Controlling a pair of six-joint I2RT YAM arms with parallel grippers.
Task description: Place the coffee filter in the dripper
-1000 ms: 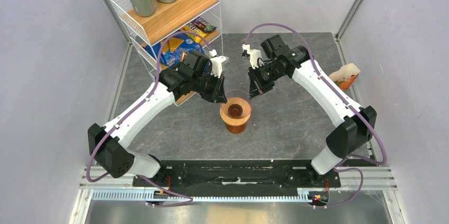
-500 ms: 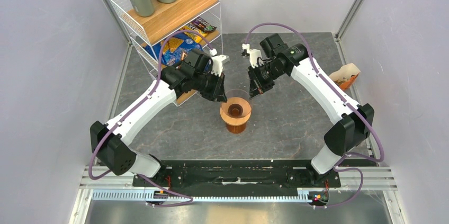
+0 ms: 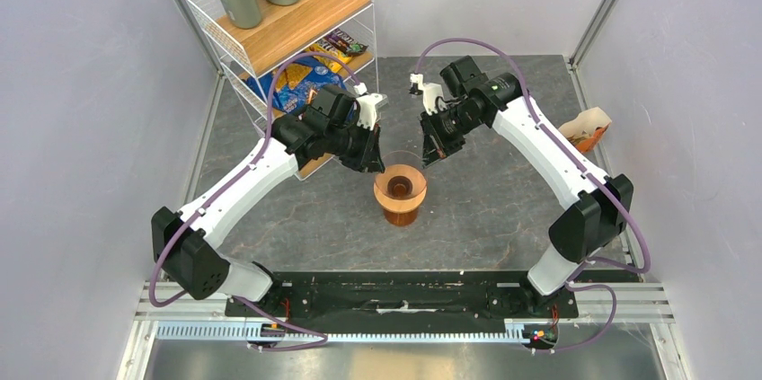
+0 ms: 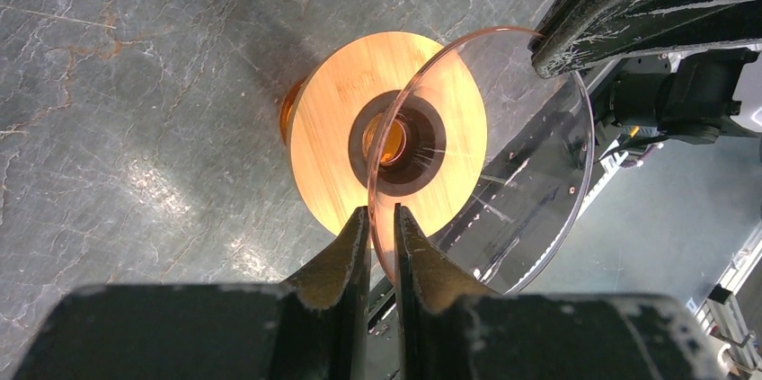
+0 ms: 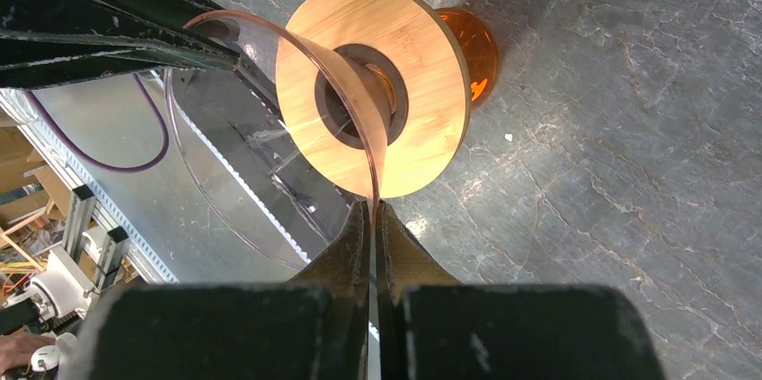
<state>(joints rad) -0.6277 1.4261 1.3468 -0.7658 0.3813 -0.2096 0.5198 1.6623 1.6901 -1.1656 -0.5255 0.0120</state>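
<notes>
Pinching with the left tool [image 4: 379, 215]: thin rim of the dripper [image 4: 517, 209] caught in it, low centre of that wrist view. Same with the right tool [image 5: 372, 207], pressed together on the opposite rim, low centre of its own view.

Judged as the step in hand: seating the dripper, its narrow throat at the dark hole of the ring [image 4: 328, 128]. Cannot tell whether fully down. No coffee filter inside yet, and no loose one visible anywhere; only the pack [image 3: 586, 128] at the right edge of the top view, well apart from both tools.

Next, probably: settle the cone level, let go on both sides, then reach right for a single paper with a light pinch.

Dripper: clear, faintly pink, hard and glossy, a wide cone with a very thin lip.
Ring: flat disc of pale wood, smooth, fine-grained.
Under it, beaker [image 5: 474, 49]: amber glass, round, glowing where lit.
Desk [image 4: 135, 83]: grey stone-look surface, veined, matte.
</notes>
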